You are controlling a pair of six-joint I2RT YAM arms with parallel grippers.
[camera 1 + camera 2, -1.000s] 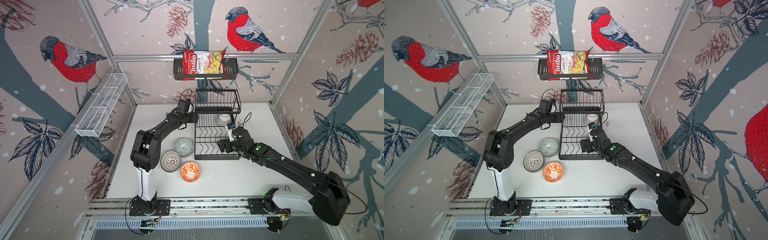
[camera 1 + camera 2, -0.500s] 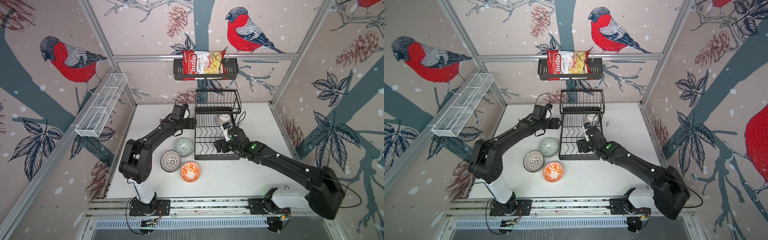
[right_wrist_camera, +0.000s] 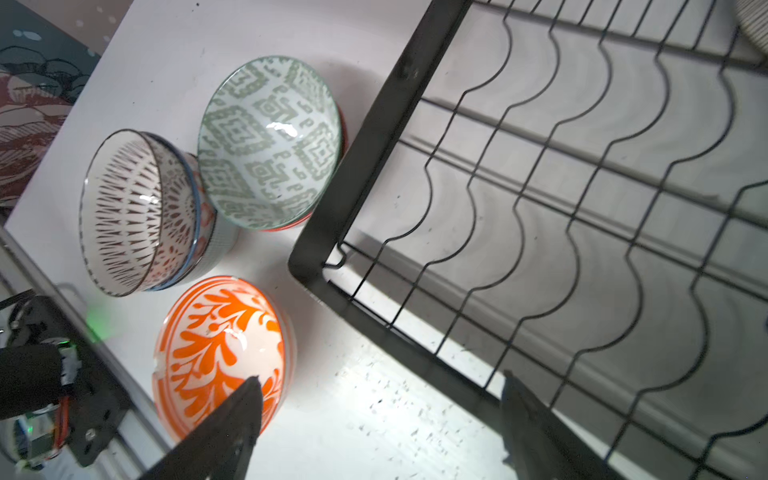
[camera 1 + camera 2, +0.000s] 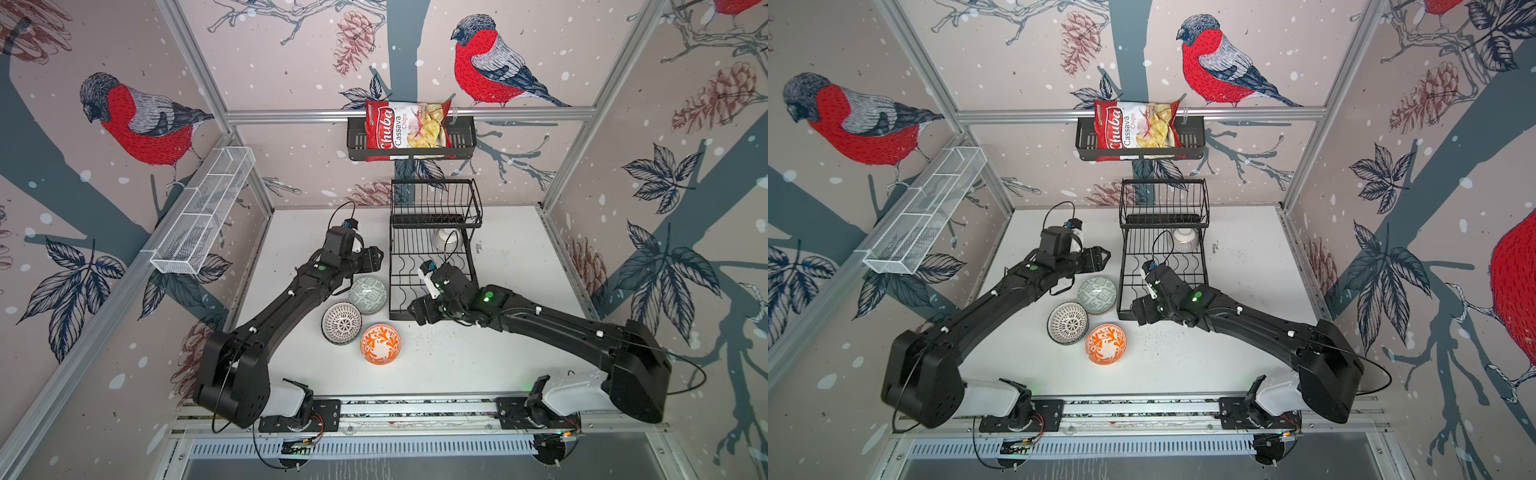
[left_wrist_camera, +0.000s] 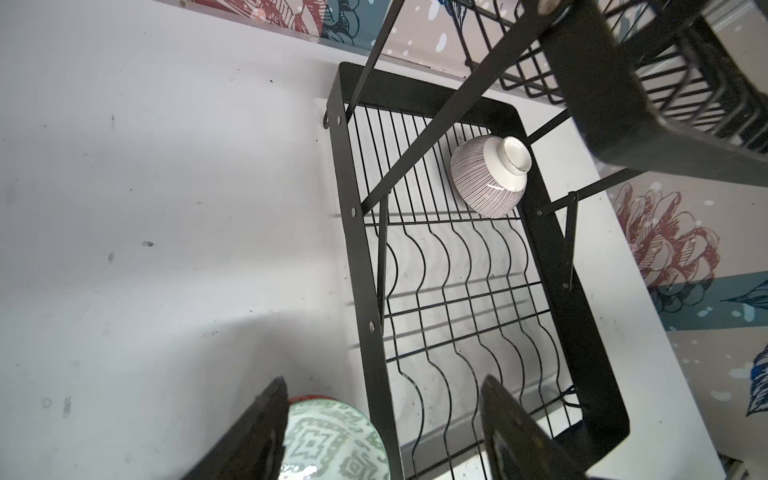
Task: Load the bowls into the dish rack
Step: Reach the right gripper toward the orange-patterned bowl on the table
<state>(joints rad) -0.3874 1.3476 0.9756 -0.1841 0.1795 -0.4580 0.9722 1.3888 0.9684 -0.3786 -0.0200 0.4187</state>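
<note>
left gripper [image 4: 375,259] and right gripper [image 4: 415,311] both gape empty beside the dish rack [image 4: 391,266]

My left arm [image 4: 286,303] and right arm [image 4: 552,328] were matte black with white base links [image 4: 286,401], green lights [image 4: 488,296], thin looping black cables [image 4: 347,203]; my right gripper [image 3: 381,378] had tapered black fingers [image 3: 224,436]

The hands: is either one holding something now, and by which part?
Nothing is held. The left hand and the right hand are both open, with nothing between their fingers.
</note>
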